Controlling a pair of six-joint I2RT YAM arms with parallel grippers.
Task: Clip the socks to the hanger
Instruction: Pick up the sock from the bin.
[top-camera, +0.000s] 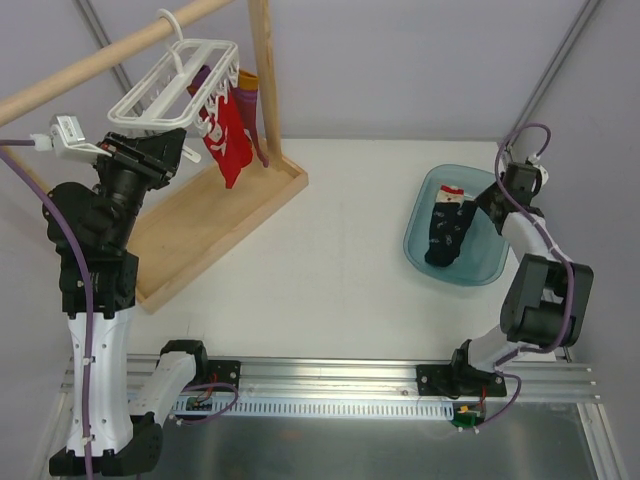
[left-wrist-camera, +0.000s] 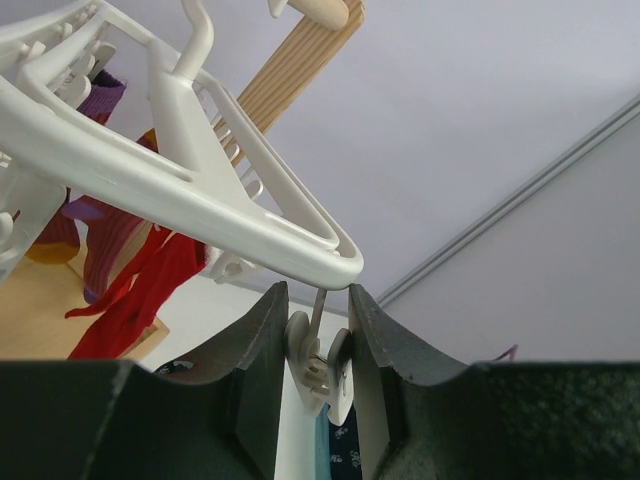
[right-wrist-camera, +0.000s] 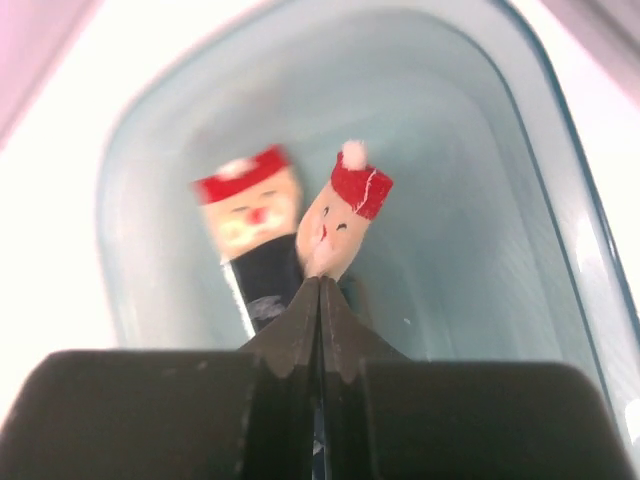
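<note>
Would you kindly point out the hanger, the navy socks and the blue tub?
hanger (left-wrist-camera: 240, 235): left wrist view, thick frame bar.
navy socks (top-camera: 445, 230): top view, dark foot part.
blue tub (top-camera: 482, 255): top view, bare floor.

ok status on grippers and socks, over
left gripper shut on clip under hanger. right gripper shut on one sock in blue tub. other sock beside it. nothing seen in the way.

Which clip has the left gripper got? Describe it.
Find the wooden rod and the white hanger hooked on it. At the corner nearest the left arm, one clip dangles between the left gripper's fingers; unlike those holding red socks, it is empty.
</note>
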